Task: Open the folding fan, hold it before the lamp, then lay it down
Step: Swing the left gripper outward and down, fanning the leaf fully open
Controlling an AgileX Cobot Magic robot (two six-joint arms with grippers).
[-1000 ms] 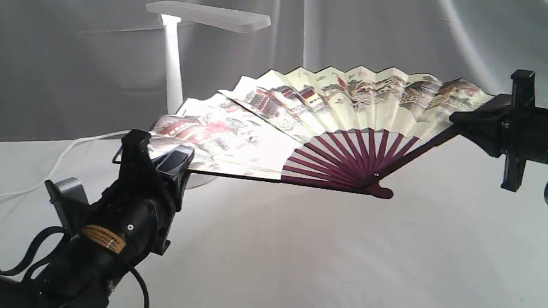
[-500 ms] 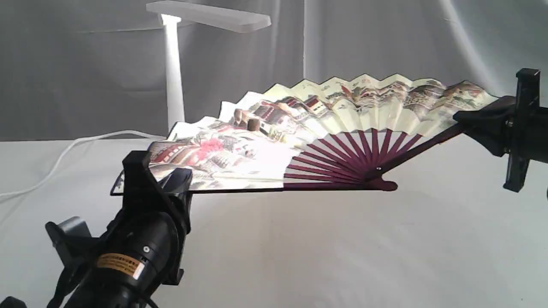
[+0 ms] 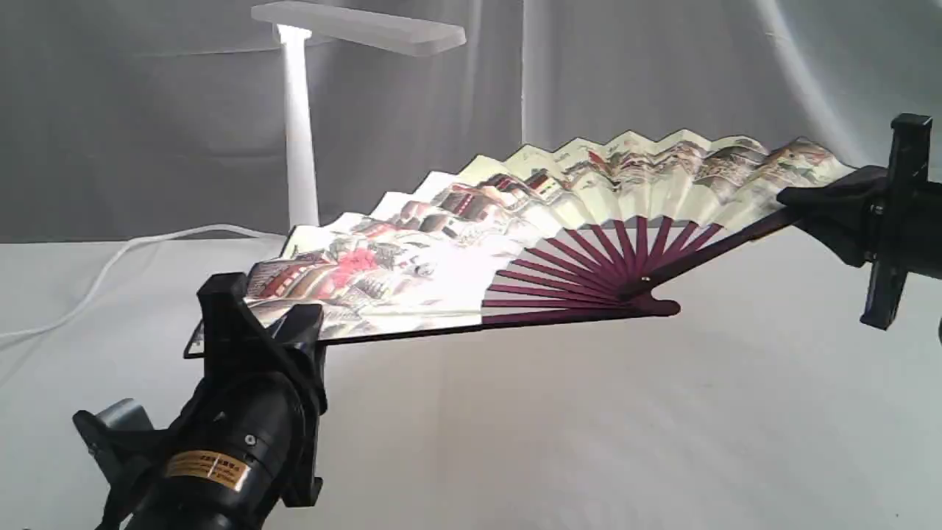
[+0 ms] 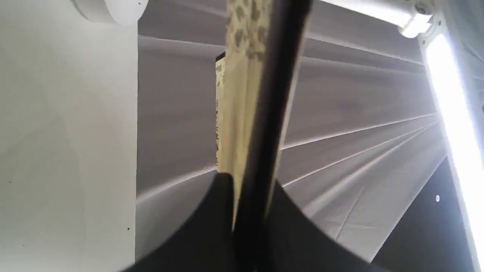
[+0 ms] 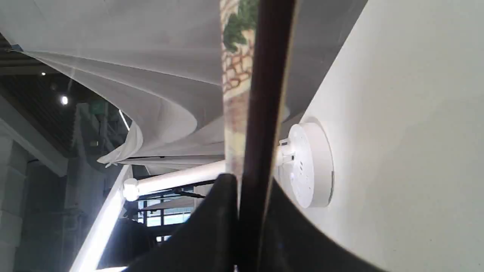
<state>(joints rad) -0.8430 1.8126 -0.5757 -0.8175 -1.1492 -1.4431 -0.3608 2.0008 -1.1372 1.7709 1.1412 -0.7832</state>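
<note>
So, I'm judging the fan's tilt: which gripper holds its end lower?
The left gripper: its guard of the folding fan runs a little lower, well above the table, while the right gripper holds the other guard raised above the pivot.

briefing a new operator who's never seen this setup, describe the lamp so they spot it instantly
Start at the grey curtain behind the white table. At its back left, behind the spread folding fan, stands the lamp. It alone is all white and upright: slim stem, flat bar head, cord trailing left.
</note>
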